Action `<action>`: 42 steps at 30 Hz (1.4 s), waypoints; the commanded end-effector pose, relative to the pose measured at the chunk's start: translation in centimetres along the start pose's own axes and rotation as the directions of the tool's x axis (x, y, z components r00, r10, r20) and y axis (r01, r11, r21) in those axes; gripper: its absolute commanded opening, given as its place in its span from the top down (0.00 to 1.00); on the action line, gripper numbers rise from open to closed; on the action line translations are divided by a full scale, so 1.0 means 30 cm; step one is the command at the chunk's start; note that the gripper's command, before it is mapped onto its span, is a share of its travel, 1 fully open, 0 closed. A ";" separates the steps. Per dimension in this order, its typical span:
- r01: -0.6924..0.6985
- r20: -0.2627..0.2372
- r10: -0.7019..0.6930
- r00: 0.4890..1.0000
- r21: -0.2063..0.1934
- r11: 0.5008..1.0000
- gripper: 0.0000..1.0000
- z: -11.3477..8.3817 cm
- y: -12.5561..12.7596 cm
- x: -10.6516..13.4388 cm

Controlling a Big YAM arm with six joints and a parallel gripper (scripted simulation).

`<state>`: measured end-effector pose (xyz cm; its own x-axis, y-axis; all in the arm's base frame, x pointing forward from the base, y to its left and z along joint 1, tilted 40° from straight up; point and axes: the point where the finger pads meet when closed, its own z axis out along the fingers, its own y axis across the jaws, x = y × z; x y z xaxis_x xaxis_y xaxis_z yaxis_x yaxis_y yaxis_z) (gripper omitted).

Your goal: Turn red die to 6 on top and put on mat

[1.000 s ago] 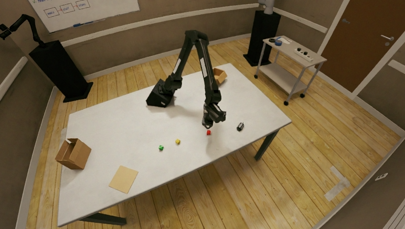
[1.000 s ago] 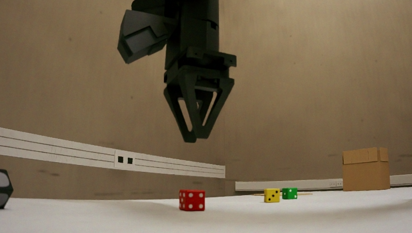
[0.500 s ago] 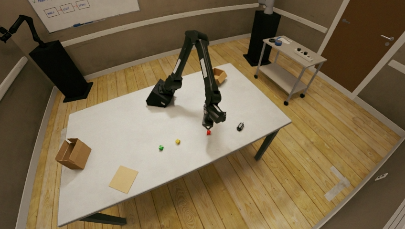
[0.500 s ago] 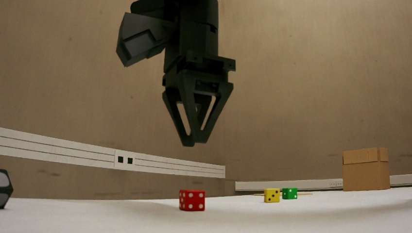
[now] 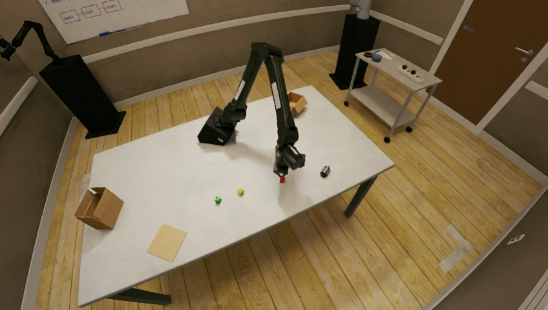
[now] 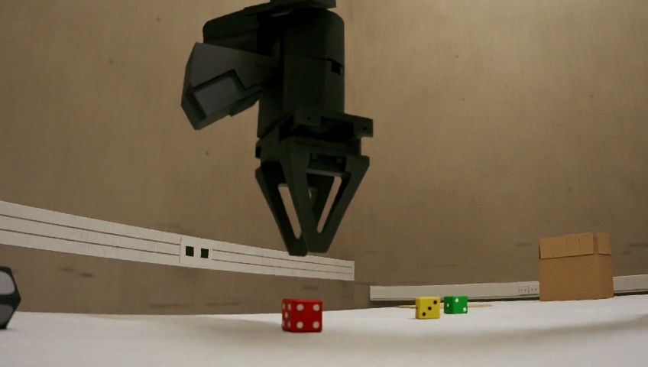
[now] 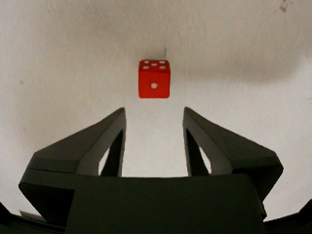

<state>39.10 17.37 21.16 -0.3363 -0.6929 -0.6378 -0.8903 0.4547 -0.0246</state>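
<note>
The red die (image 5: 282,179) (image 6: 302,314) (image 7: 154,90) lies flat on the white table. In the wrist view 1 is on its top and 5 on a side; the exterior view shows 4 on another side. My gripper (image 5: 282,174) (image 6: 307,251) (image 7: 154,115) is partly open, empty, above the red die and pointing down. The yellow die (image 5: 240,191) (image 6: 422,304) and green die (image 5: 218,199) (image 6: 455,304) lie close together towards the mat; their top numbers are too small to read. The tan mat (image 5: 167,242) lies at the near left of the table, with no die on it.
A small black object with light panels (image 5: 325,171) (image 6: 6,297) lies right of the red die in the top view. An open cardboard box (image 5: 109,211) (image 6: 575,281) stands at the left end, beyond the mat. Another box (image 5: 298,103) stands at the back right.
</note>
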 end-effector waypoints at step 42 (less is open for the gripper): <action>-0.014 0.001 0.014 1.000 -0.004 1.000 0.61 0.100 0.009 -0.002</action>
<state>39.96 18.76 19.27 -0.3396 -0.6893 -0.6400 -0.8881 0.4591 -0.0232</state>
